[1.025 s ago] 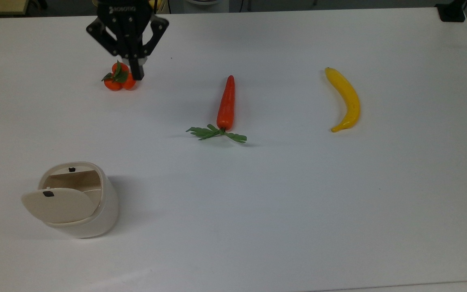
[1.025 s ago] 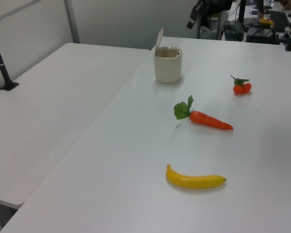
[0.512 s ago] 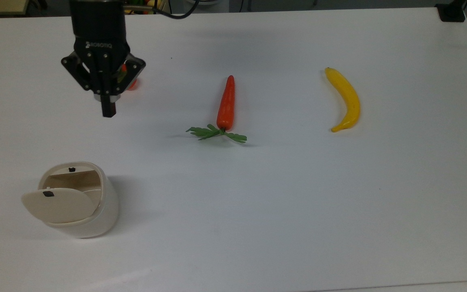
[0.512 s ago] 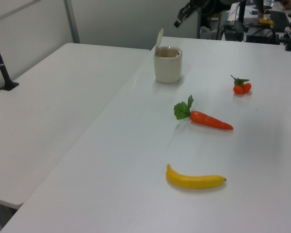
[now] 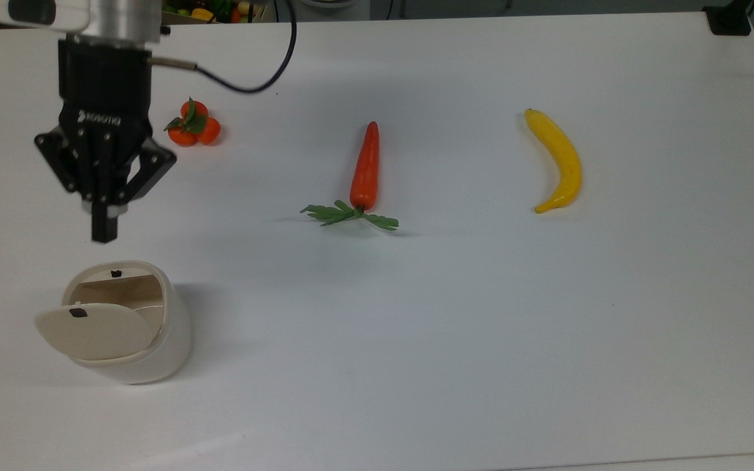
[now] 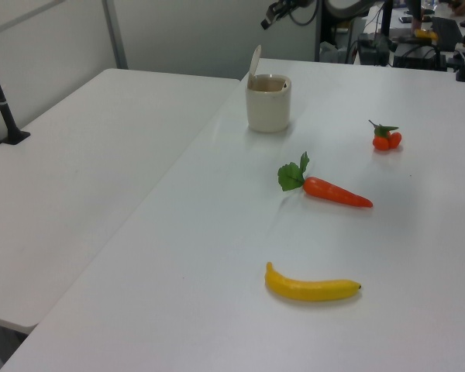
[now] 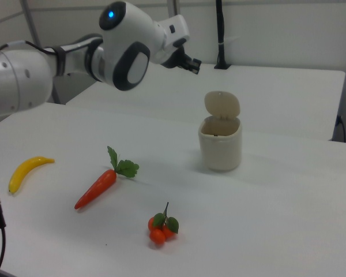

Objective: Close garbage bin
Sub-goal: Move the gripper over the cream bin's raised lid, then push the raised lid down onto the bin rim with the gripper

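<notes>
The garbage bin [image 5: 129, 327] stands near the top view's lower left corner of the white desk [image 5: 455, 314], its beige lid [image 5: 92, 330] swung up on its hinge so the cavity shows; a small black latch [image 5: 78, 313] sits on the lid. In the right view the lid [image 7: 222, 105] stands upright above the body.

The hand [image 5: 105, 232] hangs in the air just above the bin in the top view, fingers pressed together into one dark tip, holding nothing. White lettering on its black body is blurred and hard to read. In the left view the hand [image 6: 268, 20] is small and partly cut off by the upper edge.

A tangerine cluster [image 5: 192, 123], a carrot [image 5: 364, 167] and a banana [image 5: 557, 160] lie well apart across the desk.
</notes>
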You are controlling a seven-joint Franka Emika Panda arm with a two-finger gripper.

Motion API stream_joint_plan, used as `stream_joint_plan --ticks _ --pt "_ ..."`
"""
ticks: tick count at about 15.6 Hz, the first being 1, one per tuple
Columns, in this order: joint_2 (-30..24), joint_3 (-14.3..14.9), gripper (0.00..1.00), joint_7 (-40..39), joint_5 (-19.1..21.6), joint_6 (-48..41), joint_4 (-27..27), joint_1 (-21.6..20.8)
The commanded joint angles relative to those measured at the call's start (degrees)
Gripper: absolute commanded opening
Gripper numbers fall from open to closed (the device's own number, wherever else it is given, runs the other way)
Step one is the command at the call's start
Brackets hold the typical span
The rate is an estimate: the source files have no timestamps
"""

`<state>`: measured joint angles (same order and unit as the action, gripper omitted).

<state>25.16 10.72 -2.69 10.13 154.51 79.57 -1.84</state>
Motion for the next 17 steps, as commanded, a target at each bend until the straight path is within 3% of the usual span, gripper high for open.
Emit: stream_joint_plan --ticks 1,9,17 --pt "5.4 0.5 0.0 1.2 0.3 5.8 -4.1 0.6" --pt "11.0 0.4 0.0 1.0 0.3 18.3 -4.0 0.8" --pt "13.9 0.3 0.0 0.9 0.3 21.3 -5.0 1.0"
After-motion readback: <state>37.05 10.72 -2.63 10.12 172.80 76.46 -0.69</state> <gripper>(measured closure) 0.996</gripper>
